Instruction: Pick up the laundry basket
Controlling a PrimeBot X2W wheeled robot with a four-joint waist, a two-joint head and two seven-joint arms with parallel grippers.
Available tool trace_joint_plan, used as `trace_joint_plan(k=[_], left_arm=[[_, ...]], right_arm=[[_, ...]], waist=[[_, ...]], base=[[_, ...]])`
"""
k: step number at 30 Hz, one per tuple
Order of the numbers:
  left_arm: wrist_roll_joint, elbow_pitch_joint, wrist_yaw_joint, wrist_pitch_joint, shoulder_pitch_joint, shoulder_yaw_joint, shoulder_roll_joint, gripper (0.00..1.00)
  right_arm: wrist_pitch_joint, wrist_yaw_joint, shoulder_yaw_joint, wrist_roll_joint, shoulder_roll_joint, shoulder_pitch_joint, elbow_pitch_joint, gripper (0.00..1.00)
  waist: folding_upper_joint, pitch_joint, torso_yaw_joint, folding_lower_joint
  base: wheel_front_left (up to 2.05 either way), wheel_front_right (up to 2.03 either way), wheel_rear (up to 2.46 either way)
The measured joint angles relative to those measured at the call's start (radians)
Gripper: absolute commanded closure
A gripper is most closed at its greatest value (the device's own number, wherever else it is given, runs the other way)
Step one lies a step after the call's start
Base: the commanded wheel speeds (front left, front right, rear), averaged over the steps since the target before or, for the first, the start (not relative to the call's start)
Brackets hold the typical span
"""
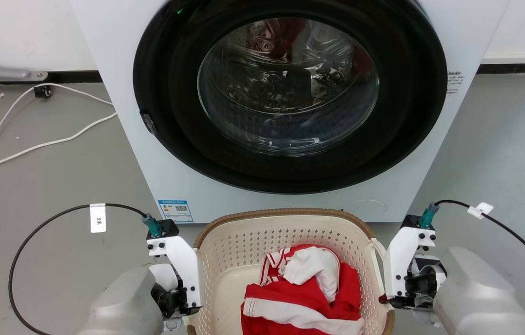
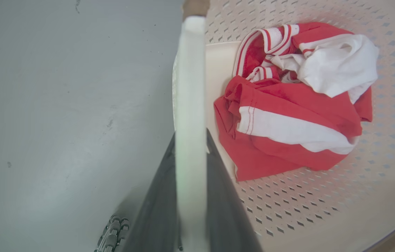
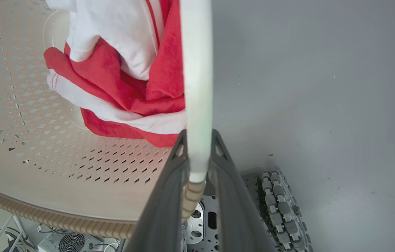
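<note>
The laundry basket [image 1: 243, 235] is cream perforated plastic with a brown rim. It sits low in the head view, just in front of the washer, and holds a crumpled red and white garment [image 1: 309, 288]. My left gripper [image 2: 190, 134] is shut on the basket's white left handle [image 2: 190, 70], one dark finger on each side of the bar. My right gripper [image 3: 199, 133] is shut the same way on the white right handle [image 3: 197, 70]. In the head view both wrists [image 1: 178, 274] [image 1: 406, 270] flank the basket. Whether the basket is off the floor is not visible.
A white front-loading washer [image 1: 141, 139] with its round glass door [image 1: 290, 88] shut stands right behind the basket. White cables [image 1: 34, 144] trail over the grey floor at the left. My base's wheel [image 3: 281, 206] sits below the right gripper.
</note>
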Motion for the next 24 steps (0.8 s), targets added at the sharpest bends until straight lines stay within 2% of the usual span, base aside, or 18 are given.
trace_joint_plan(k=[24], left_arm=[[-0.037,0.002,0.0,-0.012,0.0,-0.032,0.004,1.0]], right_arm=[[0.0,0.0,0.067,0.064,-0.004,-0.006,0.001,1.0]], waist=[[0.0,0.0,-0.003,0.0001]], base=[[0.0,0.0,0.0]])
